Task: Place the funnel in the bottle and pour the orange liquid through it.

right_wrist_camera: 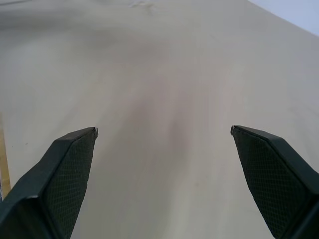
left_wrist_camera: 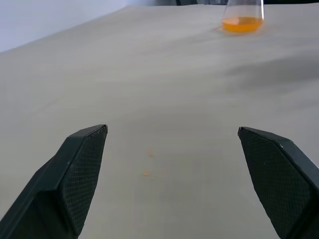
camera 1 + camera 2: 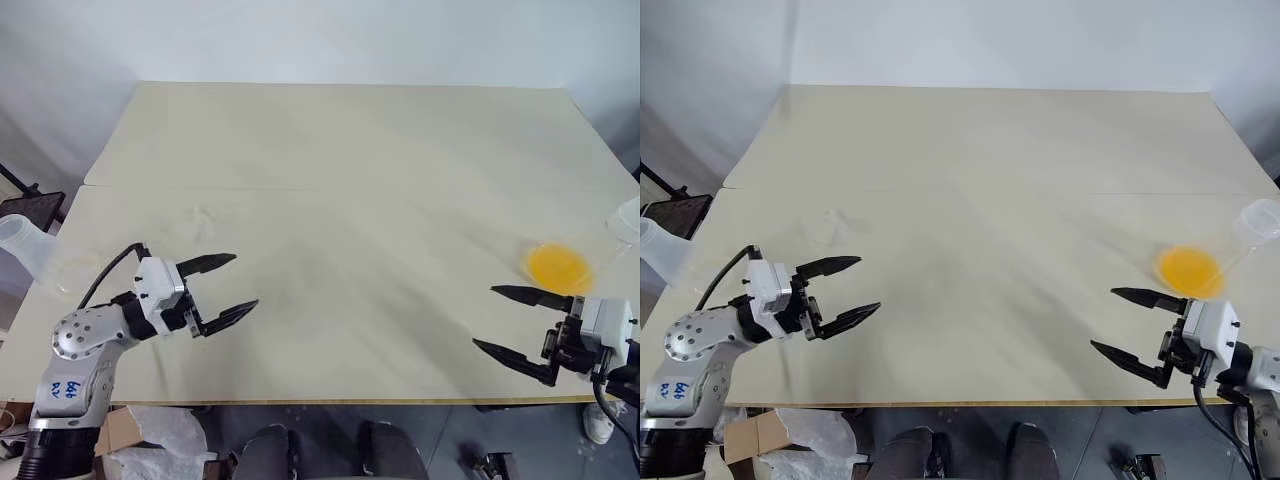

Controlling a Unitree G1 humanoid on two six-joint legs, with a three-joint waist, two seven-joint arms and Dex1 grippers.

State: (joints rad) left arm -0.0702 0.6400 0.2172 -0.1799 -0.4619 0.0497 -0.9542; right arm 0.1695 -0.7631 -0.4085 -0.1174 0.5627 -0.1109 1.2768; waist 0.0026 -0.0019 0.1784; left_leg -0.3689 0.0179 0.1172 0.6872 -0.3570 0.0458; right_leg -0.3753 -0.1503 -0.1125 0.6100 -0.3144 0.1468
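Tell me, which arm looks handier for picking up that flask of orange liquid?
The right, probably. The flask holding the orange liquid stands at the table's right edge, just beyond the open right pincer. The left pincer, also open, hovers across the table.

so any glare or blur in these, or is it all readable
Head views: even light, no glare, soft shadows on the table. Left wrist view: orange liquid in its flask sharp, left gripper crisp too. Right wrist view: right gripper near, tabletop smooth and featureless.
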